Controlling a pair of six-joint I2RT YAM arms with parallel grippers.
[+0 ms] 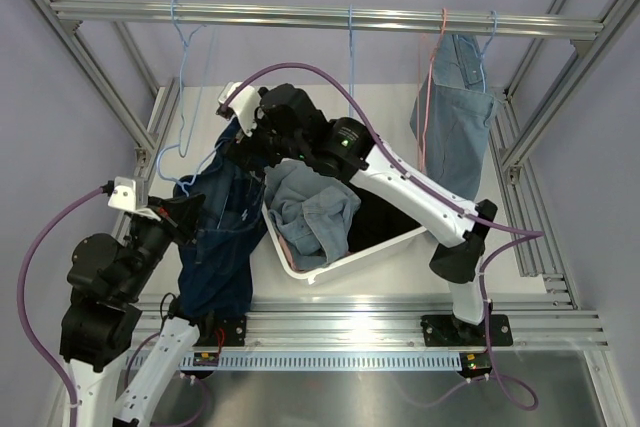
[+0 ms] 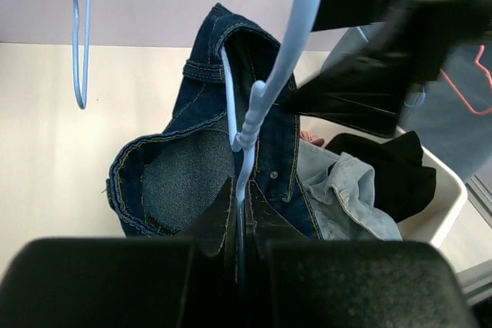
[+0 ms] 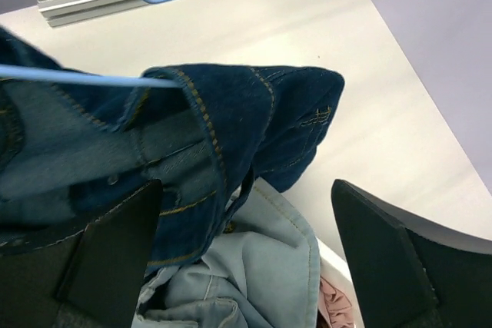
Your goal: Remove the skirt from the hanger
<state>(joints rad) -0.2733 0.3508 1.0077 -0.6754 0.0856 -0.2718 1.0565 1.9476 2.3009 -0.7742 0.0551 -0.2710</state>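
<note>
Your left tool [image 2: 239, 205] is clamped on the blue hanger [image 2: 254, 105], the dark denim skirt [image 2: 173, 182] draped from it just beside the white bin [image 2: 450, 190]. Your right tool [image 3: 246, 251] gapes wide over the skirt's waistband edge, bare worktop [image 3: 307, 28] beyond.

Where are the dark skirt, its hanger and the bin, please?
dark skirt [image 1: 218, 247], top view, on its hanging denim.
hanger [image 2: 255, 101], left wrist view, on its neck.
bin [image 1: 350, 260], top view, on its near rim.
</note>
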